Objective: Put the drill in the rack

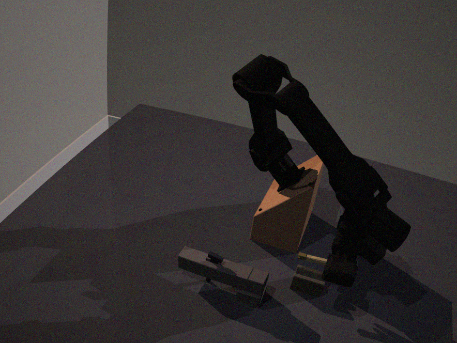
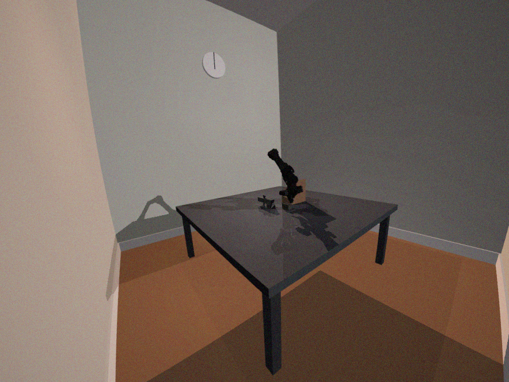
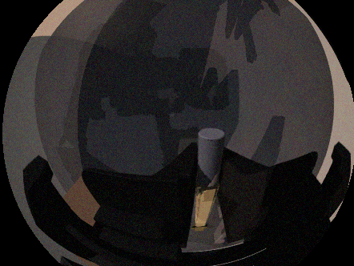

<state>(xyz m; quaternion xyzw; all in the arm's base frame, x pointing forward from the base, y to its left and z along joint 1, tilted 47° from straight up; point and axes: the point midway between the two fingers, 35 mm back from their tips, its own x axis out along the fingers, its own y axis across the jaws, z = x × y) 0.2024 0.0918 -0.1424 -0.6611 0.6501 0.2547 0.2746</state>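
Note:
My gripper is shut on the drill, a thin rod with a grey round end and a gold part. The drill lies roughly level in the top view, its gold part sticking out left of the fingers. It shows just above the rack, a low grey-olive block with a lengthwise groove. I cannot tell whether they touch. The fingers hide the rack's right end. The long grey holder stands left of the rack, apart from the drill. The dark key sits on its top.
A wooden wedge-shaped block with a sloping top stands behind the rack. The arm's base is on that slope, and the arm arches above it. The dark table carries everything. Its edges show in the exterior view.

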